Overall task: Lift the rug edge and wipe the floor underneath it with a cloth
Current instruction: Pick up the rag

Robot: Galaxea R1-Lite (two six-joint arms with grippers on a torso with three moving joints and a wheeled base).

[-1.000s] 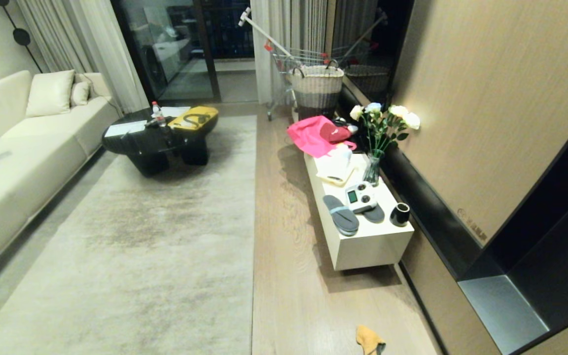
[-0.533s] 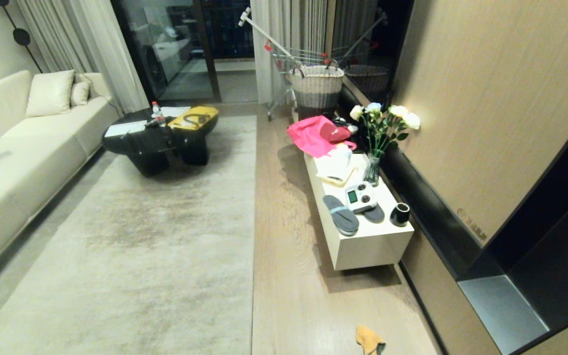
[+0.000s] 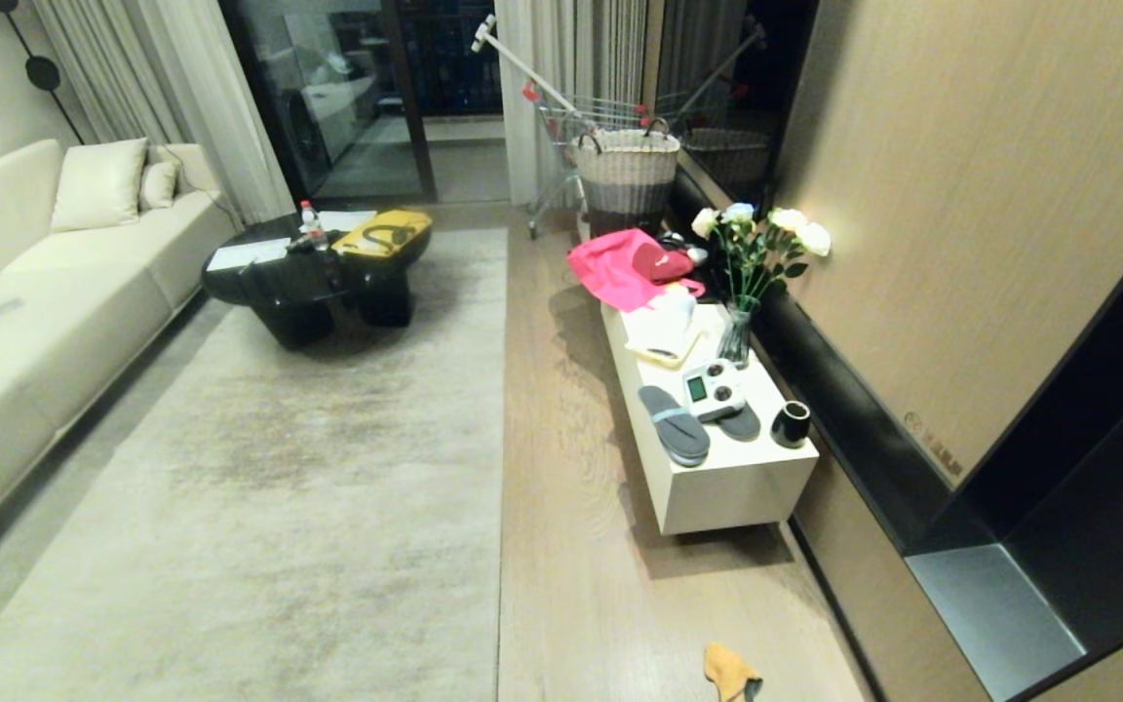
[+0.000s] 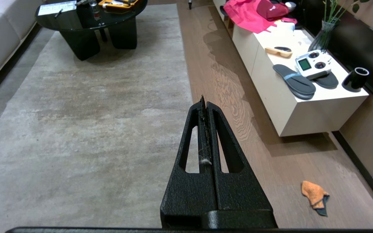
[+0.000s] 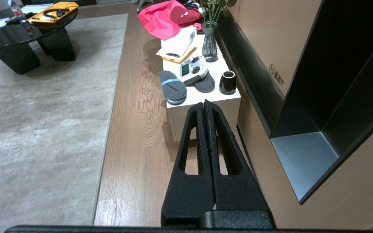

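Left wrist view shows both pincers closed, empty; cloth should be grasped first, beside rug edge

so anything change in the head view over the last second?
Nothing visibly changed. The cloth lies on the floor beside the rug edge exactly as before, and the rug is flat, not lifted. Neither arm has come into the head view; in the wrist views the left hand and right hand are shut and empty.
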